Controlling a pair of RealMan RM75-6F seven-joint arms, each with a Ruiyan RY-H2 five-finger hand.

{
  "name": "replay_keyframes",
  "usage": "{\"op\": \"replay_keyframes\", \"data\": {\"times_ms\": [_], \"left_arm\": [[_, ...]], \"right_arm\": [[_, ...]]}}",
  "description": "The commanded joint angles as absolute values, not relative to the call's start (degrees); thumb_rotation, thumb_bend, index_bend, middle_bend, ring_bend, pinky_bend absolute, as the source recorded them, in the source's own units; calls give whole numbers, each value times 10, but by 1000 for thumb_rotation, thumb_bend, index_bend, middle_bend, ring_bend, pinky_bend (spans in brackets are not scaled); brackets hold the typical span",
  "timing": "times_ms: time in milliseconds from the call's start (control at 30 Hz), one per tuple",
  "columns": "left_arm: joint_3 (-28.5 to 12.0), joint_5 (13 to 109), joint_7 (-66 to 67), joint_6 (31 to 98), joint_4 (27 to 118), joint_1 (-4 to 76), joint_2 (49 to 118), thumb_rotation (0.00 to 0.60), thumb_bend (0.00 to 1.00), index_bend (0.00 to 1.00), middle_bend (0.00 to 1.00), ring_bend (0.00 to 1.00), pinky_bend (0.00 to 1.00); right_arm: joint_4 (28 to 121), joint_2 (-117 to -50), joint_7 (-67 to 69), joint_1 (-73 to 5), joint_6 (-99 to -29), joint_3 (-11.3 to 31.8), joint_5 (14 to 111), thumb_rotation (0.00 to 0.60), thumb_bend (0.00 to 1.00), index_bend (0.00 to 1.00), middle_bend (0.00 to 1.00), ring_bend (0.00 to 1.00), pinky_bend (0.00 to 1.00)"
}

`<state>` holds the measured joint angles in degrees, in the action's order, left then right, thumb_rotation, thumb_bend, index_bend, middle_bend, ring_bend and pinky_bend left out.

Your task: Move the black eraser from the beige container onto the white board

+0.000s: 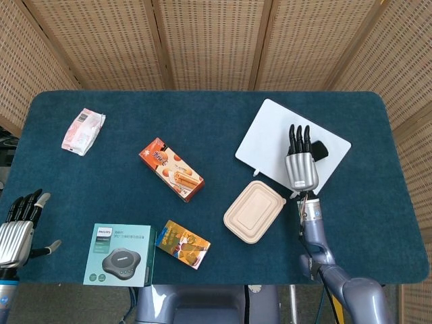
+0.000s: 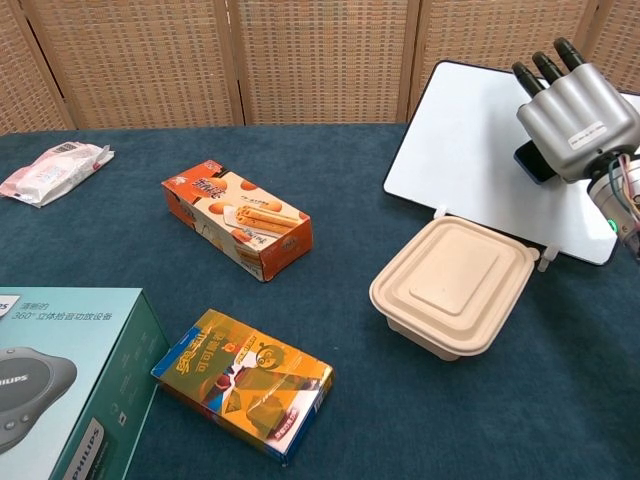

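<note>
Head view shows us the right robot hand (image 1: 302,170) over the white board (image 1: 273,135), fingers extended, with the black eraser (image 1: 319,150) on the board beside them; we cannot tell whether it grips. Our left robot hand (image 1: 17,229) is open at the worktop's (image 1: 202,115) near left.

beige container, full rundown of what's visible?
The beige container is a shallow rounded-rectangle box that looks like matte moulded pulp. Its lid is on, with a raised centre panel and a lipped rim. It sits flat on the blue tablecloth, skewed to the table edge, just in front of the white board, near its feet. No hand touches it; its contents are hidden.
</note>
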<state>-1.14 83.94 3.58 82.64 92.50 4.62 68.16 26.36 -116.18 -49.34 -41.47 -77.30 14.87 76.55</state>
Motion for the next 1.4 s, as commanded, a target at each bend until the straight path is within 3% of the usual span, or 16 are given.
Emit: {"op": "replay_keyframes", "data": {"times_ms": [33,900,1400], "left_arm": [[-11,839,36,826,925,46,682,600,155,0,0,0,0],[-12,837,40,827,927,46,684,600,155,0,0,0,0],[-12,836,43,827,929,46,684,600,155,0,0,0,0]], "right_arm": [[261,-1163,-491,-415,-771,150,764,600,105,561,48,0,0],[249,-1165,-478,-417,-760,152,758,600,105,561,20,0,0],[266,-1154,-485,-414,-760,152,755,600,105,476,0,0,0]]}}
